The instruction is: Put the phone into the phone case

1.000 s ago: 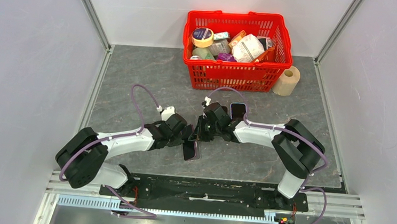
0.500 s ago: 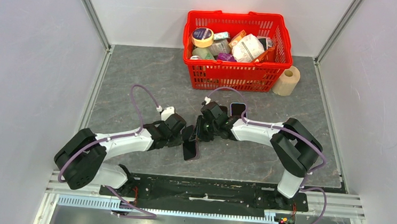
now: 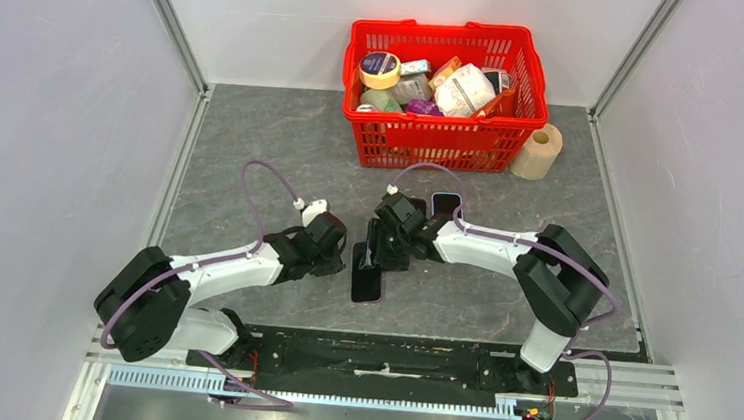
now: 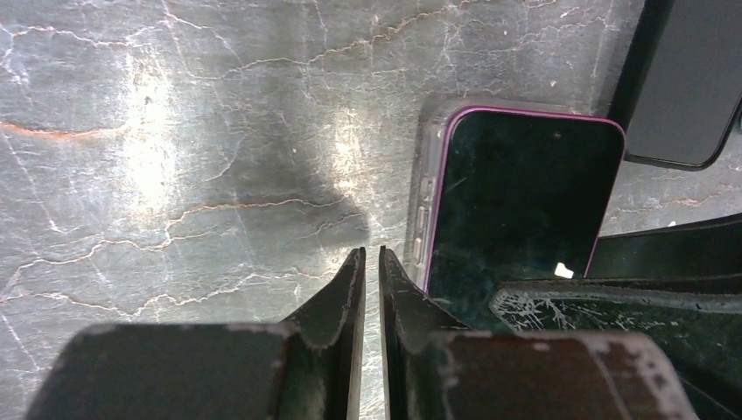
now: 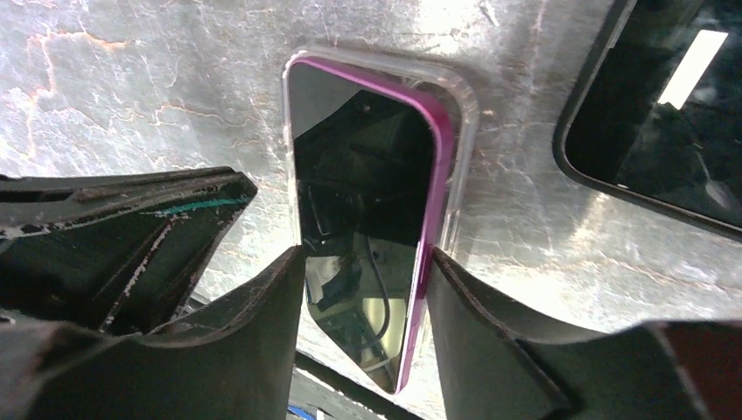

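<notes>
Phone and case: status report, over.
Left gripper shut, empty, beside the phone. Right gripper open, straddling it. Phone lies in clear case on table; full seating unclear. Second phone alongside, apart.

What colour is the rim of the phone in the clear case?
Magenta. The phone shows it best in the right wrist view.

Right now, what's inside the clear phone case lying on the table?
A purple-edged phone, screen up, lies in the clear case, whose rim shows around one end. The phone covers the case's floor. Whether its other end is fully seated cannot be told.
</notes>
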Motion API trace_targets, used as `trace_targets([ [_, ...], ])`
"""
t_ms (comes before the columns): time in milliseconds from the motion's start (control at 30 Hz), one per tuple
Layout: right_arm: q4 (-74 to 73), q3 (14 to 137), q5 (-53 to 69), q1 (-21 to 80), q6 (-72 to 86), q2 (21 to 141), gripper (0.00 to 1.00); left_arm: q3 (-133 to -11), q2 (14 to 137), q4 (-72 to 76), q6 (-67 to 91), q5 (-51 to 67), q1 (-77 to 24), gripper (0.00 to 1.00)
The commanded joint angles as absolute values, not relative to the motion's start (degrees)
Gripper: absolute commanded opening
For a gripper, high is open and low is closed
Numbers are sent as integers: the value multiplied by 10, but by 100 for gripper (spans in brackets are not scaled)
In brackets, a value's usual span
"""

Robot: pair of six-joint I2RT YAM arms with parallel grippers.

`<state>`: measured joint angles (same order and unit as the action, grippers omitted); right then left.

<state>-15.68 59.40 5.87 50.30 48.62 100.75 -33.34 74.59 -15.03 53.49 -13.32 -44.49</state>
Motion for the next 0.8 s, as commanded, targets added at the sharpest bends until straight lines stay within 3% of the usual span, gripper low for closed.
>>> trace_targets([
  [0, -207, 620, 21, 508, 469, 969, 63, -325, 730, -138, 528, -130, -448, 15],
  [167, -231, 616, -14, 518, 466, 953, 74, -313, 730, -124, 532, -118, -449, 15],
  [300, -244, 605, -36, 527, 470, 938, 74, -307, 736, -112, 538, -104, -454, 14],
  [467, -240, 570, -46, 543, 488, 914, 69, -300, 736, -103, 547, -94, -463, 12],
  [767, -225, 538, -48, 575, 514, 913, 48, -296, 736, -102, 555, -95, -476, 11],
])
